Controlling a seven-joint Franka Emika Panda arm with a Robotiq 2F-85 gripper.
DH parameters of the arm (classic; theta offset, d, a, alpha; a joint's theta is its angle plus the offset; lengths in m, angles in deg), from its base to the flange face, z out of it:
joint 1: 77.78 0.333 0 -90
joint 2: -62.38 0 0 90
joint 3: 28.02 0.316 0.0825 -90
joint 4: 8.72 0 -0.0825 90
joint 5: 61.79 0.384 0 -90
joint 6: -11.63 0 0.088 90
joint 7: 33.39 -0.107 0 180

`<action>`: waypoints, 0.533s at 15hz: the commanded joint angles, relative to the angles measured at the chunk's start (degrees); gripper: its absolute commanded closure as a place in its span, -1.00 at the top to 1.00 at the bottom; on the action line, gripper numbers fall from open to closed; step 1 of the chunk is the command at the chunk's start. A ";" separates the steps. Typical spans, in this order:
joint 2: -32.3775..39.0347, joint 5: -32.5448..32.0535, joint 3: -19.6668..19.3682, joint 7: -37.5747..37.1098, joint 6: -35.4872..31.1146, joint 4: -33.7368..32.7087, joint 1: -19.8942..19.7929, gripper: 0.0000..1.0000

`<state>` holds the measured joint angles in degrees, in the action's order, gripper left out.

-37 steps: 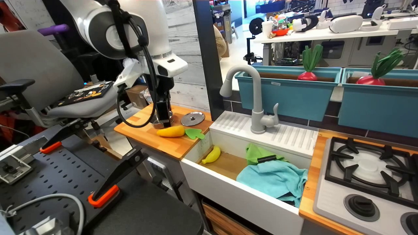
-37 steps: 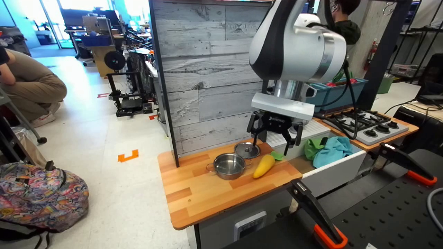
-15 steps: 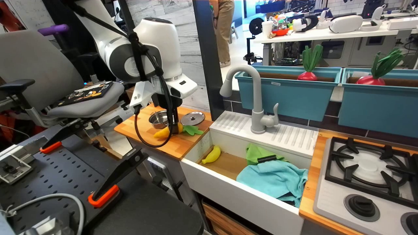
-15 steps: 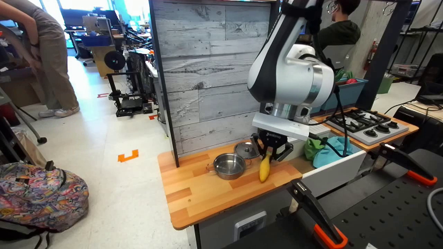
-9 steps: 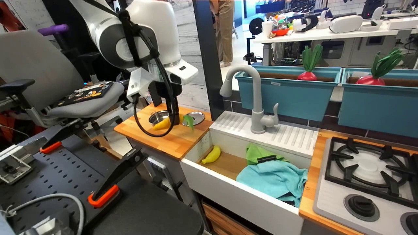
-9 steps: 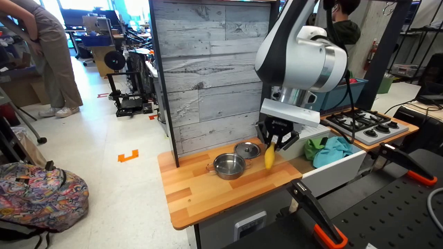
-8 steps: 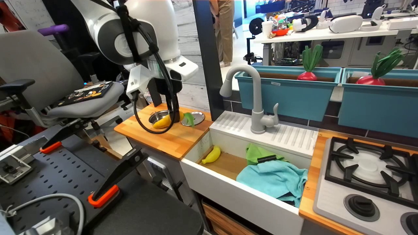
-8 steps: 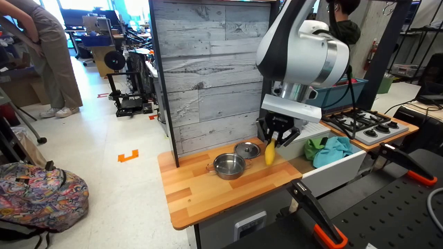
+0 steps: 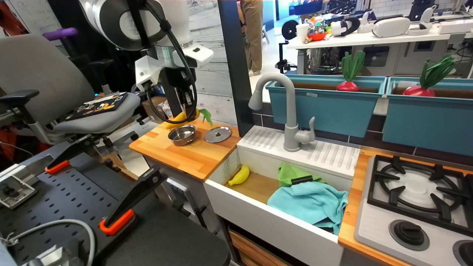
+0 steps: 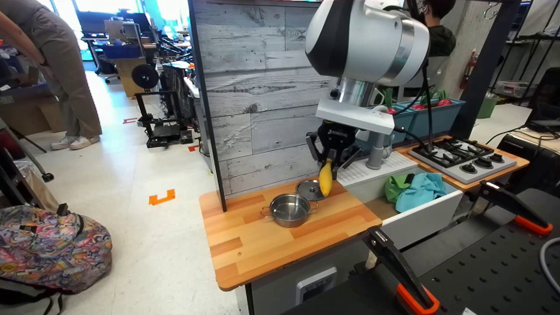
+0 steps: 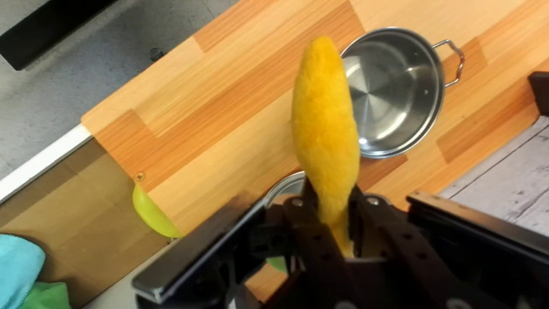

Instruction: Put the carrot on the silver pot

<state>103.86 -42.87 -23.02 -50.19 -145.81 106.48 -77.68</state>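
Note:
My gripper [image 11: 332, 197] is shut on the carrot [image 11: 324, 116], an orange-yellow tapered plush; its black fingers press the narrow leaf end from both sides. Held in the air, the carrot [image 10: 325, 178] tilts downward with its tip away from the jaws. Its green leaf [image 9: 206, 115] hangs out past the gripper in an exterior view. The silver pot [image 10: 289, 223], round and shiny with wire handles, stands upright on the wooden counter, and nothing lies inside it. In the wrist view the carrot's tip half overlaps the left rim of the pot [image 11: 394, 94].
A flat metal lid [image 9: 218, 135] with a knob lies beside the pot. Alongside the counter [image 10: 245, 258] is a sink [image 9: 273, 221] holding a yellow banana [image 9: 240, 175] and blue and green cloths [image 9: 310, 201]. A tall grey faucet [image 9: 290, 111] and a plank wall [image 10: 271, 105] rise nearby.
The gripper was open above the counter, then shut on the carrot and lifted it. Since half a second ago, carrot and gripper have risen and shifted left in both exterior views.

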 commanded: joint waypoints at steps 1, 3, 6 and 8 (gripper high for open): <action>-0.03 -2.56 -1.27 -0.27 2.03 -1.36 3.79 -0.93; 0.51 -3.92 -1.76 -0.73 2.34 -2.05 5.72 -0.93; 1.61 -5.93 -2.79 -1.62 2.85 -3.19 8.48 -0.93; 2.66 -7.23 -3.75 -2.54 2.99 -4.16 10.08 -0.93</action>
<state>104.79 -47.87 -24.60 -50.92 -144.58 104.87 -70.32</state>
